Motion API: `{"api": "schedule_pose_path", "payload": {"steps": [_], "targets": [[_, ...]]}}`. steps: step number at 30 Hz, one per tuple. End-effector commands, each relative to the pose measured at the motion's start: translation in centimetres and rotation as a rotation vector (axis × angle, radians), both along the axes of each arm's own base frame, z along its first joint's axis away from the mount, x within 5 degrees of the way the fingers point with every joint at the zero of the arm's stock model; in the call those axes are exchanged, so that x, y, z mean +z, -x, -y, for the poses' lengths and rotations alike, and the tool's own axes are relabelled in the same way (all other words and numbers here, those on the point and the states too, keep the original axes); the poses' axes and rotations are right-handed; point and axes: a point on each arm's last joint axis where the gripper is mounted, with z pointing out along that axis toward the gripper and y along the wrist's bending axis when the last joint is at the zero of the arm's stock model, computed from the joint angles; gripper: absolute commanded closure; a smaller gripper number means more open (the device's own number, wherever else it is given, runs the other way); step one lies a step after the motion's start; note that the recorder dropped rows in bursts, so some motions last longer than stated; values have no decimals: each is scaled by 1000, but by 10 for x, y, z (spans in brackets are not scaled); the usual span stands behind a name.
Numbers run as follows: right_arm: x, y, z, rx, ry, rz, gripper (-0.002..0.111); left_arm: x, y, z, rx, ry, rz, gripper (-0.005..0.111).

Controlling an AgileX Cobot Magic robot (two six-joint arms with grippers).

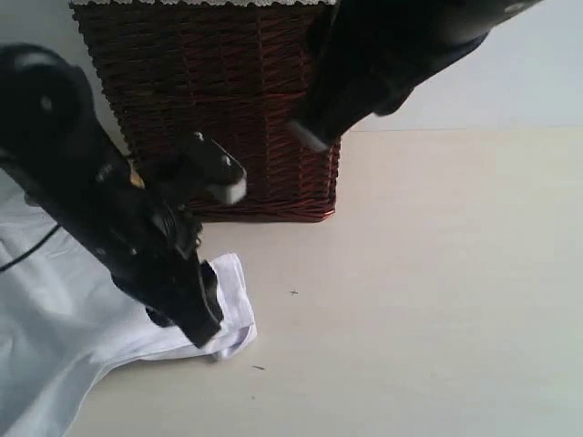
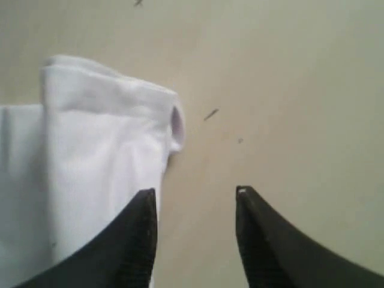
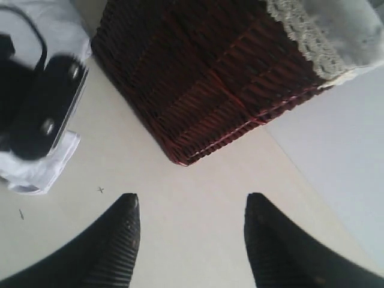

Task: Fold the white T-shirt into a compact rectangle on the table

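The white T-shirt [image 1: 55, 337] lies on the left part of the table [image 1: 419, 273], with a folded sleeve end [image 1: 232, 314] pointing toward the middle. My left gripper [image 1: 202, 326] hangs low over that sleeve end. In the left wrist view the left gripper [image 2: 195, 192] is open: one finger [image 2: 135, 240] stands over the edge of the T-shirt [image 2: 90, 162], the other over bare table [image 2: 288, 90], and nothing is between them. My right gripper [image 3: 192, 201] is open over bare table [image 3: 192, 174], holding nothing. The right arm [image 1: 392, 55] is raised at the top right.
A dark brown wicker basket [image 1: 219, 109] stands at the back, just behind the left arm; its white lace lining [image 3: 312, 30] shows in the right wrist view. A thin black cable [image 1: 32, 246] crosses the shirt at far left. Pale bare table spreads to the right.
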Motion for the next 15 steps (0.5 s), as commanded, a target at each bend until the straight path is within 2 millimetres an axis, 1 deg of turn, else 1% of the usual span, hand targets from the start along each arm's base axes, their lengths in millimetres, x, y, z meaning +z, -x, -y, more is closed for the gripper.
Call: {"api": "schedule_pose_path", "payload": {"steps": [1, 3, 4, 7, 12, 14, 15], "targets": [[20, 14, 22, -14, -63, 48, 56, -30, 27, 21, -142, -17, 136, 64], [27, 20, 31, -19, -86, 61, 56, -39, 33, 29, -190, -2, 197, 64], [31, 24, 36, -24, -95, 66, 56, -43, 33, 32, -189, 15, 228, 64], [42, 34, 50, -33, -135, 89, 57, -56, 27, 36, -167, 22, 276, 64], [58, 51, 73, -31, -220, 136, 57, -85, 17, 26, -163, -154, 265, 64], [63, 57, 81, -28, -248, 154, 57, -89, 11, 22, -120, -214, 312, 63], [65, 59, 83, -27, -257, 158, 57, -87, 7, 21, -106, -226, 349, 63]]}}
